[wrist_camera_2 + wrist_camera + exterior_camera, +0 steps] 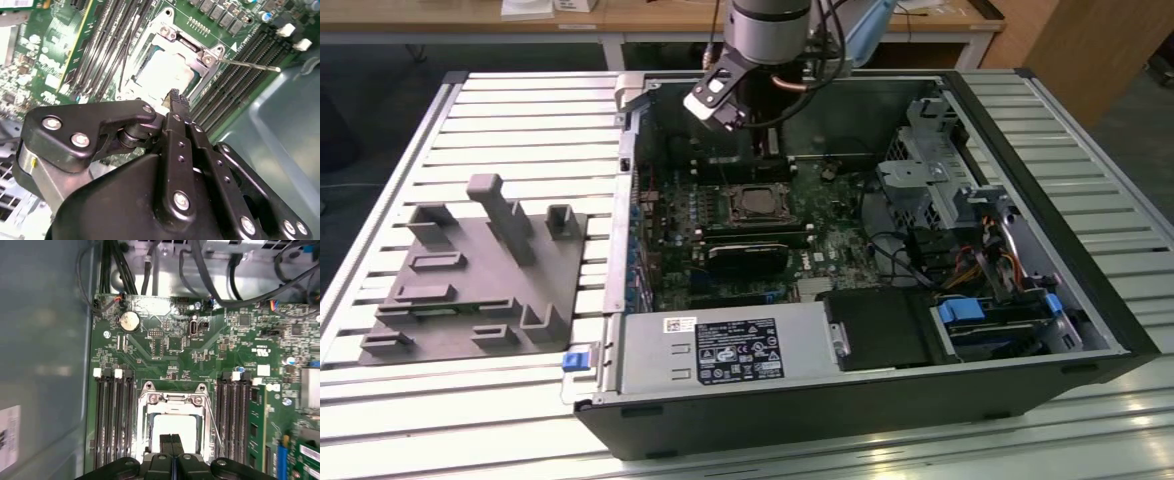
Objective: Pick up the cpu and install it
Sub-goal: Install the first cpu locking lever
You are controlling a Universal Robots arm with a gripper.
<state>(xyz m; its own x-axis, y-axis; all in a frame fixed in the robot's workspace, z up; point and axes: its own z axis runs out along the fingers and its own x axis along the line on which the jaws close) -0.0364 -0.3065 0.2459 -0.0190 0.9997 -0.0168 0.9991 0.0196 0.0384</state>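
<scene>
The tool (pixel 172 447) has its two black fingertips (pixel 176 100) pressed together with nothing between them, hanging just above the cpu (pixel 173 427). In both wrist views the cpu looks like it's already sitting in the socket (pixel 172 405), pale silver top showing inside the metal frame, with memory slots (pixel 112 420) flanking it on both sides. The thin retention lever (pixel 247 64) sticks out to one side, so my read is the socket isn't latched yet.

If this is the seating bit, I'd say the trick is staying dead centre on the metal lid and coming straight down, no sideways drag, since any tilt could put the chip crooked in the frame. Closed tips make a decent little pusher for that, but a gentle touch matters.

Further out, the green motherboard (pixel 200 350) lies flat in the open computer case (pixel 1067 240). A power supply (pixel 720 350) sits at the case's near edge in the exterior view, and cable bundles (pixel 974 260) run along the exterior view's right. The case rests on a slatted metal worktop (pixel 520 110), with a grey fixture plate (pixel 474 270) near the worktop's edge on the exterior view's left. Wooden desks (pixel 654 15) stand behind the worktop.
</scene>
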